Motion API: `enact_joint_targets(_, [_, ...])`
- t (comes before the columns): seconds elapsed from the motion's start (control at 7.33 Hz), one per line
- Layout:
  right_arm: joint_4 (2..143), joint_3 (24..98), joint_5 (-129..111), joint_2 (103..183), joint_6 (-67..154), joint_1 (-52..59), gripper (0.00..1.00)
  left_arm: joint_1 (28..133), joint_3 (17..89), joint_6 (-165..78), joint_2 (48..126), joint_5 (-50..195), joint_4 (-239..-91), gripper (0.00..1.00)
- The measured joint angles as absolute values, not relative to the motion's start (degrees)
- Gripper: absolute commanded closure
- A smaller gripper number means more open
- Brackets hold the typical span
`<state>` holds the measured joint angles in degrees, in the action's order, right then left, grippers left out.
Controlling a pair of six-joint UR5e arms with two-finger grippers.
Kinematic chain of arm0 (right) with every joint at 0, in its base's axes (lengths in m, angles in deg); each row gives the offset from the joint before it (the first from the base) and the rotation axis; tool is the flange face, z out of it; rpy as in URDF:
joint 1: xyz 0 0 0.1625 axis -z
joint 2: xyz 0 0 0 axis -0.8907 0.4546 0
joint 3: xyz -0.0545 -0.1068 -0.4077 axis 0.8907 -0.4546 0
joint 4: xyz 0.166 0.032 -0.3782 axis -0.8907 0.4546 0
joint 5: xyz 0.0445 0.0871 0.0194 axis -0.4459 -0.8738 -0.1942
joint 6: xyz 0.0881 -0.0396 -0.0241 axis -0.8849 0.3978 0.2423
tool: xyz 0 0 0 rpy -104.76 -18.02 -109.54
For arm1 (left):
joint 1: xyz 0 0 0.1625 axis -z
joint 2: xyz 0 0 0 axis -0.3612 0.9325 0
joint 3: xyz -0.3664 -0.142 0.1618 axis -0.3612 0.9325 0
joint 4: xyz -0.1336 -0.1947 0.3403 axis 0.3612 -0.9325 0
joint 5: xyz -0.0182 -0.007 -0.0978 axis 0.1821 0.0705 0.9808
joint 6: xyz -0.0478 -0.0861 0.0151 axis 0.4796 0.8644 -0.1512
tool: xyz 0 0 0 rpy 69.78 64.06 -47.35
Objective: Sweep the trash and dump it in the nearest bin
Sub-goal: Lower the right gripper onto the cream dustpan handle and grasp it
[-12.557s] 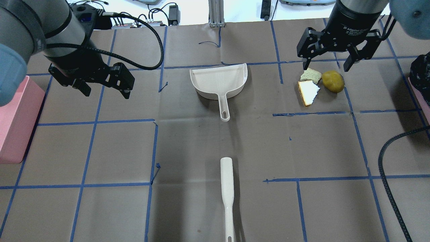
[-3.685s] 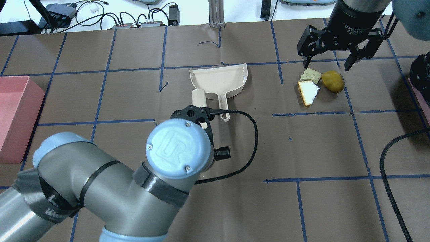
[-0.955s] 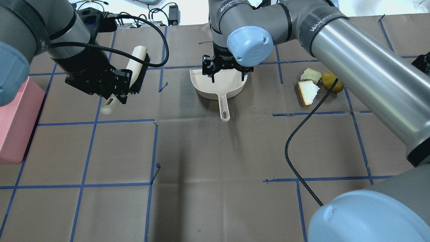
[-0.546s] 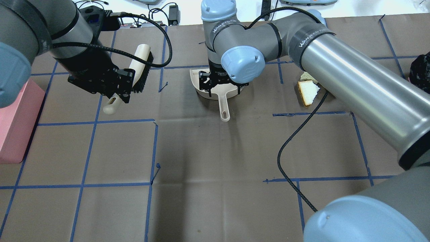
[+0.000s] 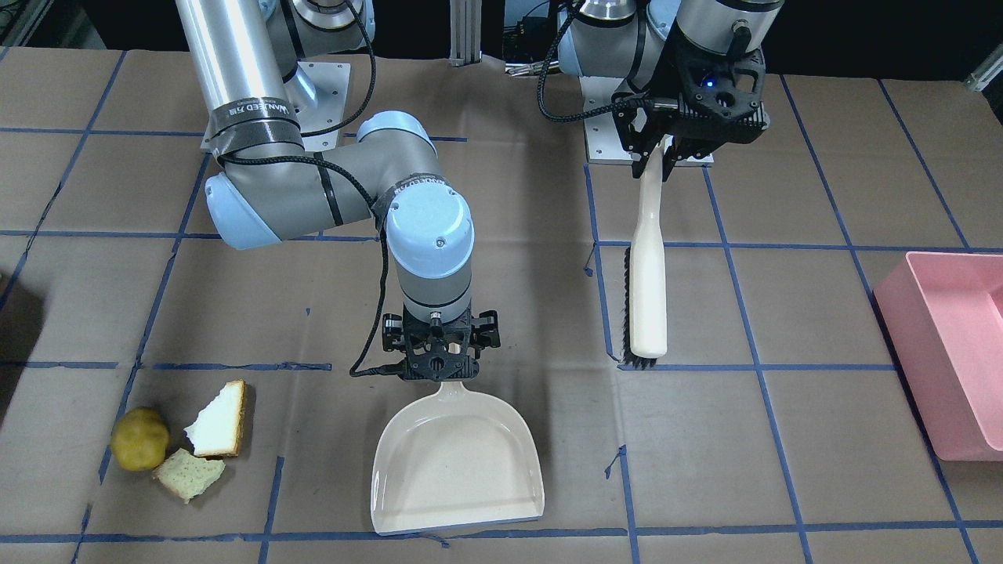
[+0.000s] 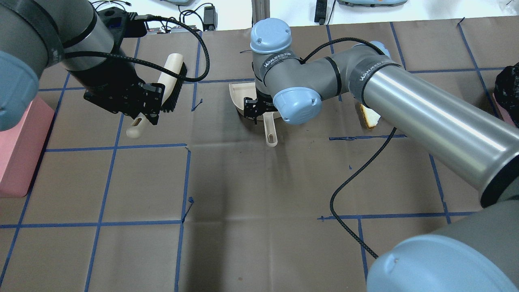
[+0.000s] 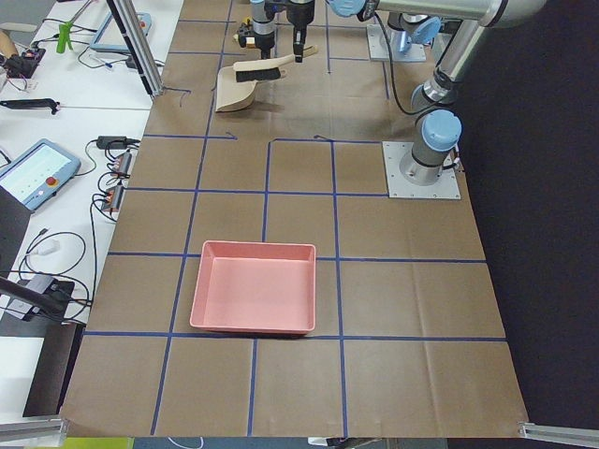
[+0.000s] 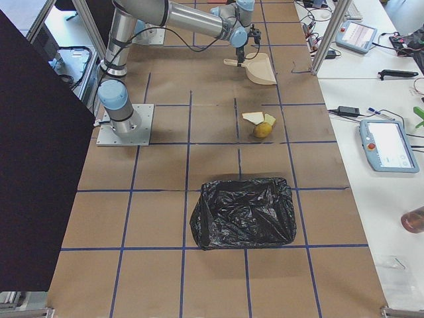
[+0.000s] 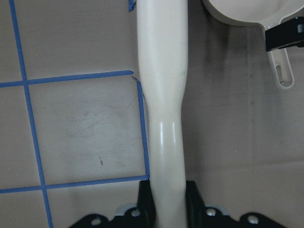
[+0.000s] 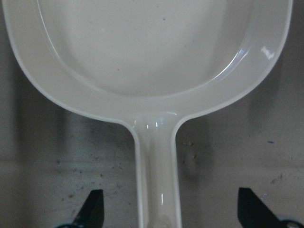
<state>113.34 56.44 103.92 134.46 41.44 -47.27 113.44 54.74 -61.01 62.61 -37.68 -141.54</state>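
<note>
RIGHT HAND POISED OVER THE PAN: the robot's right hand hovers low over the neck of the cream dustpan, midway along the desk and toward its operators' edge. Its fingertips are spread wide either side of the handle and grip nothing. The pan looks light, rigid and glossy, so likely slick; a firm pinch across the handle close to the neck seems the surest hold. The left hand is clamped on the stem of the brush. The trash — a yellow-green ball, a white crusted slice and a pale piece — lies clustered toward the operators' edge, nearer the desk's right end and its black-lined bin. The ball will probably roll; the bread looks soft, light and crumbly.
</note>
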Motion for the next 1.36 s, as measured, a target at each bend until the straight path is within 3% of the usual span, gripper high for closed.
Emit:
enact_joint_targets(0.55, [113.9, 56.6, 103.8, 133.1, 41.4, -47.5, 0.02, 113.5, 54.7, -61.0, 62.6, -37.5, -141.5, 0.94])
enact_joint_targets(1.09, [116.3, 56.4, 103.9, 132.7, 41.3, -47.5, 0.21, 113.5, 54.7, -61.1, 62.6, -37.5, -141.6, 0.94])
enact_joint_targets(1.36, [116.5, 56.5, 103.9, 132.5, 41.4, -47.5, 0.23, 113.5, 54.7, -61.1, 62.6, -37.5, -141.6, 0.94])
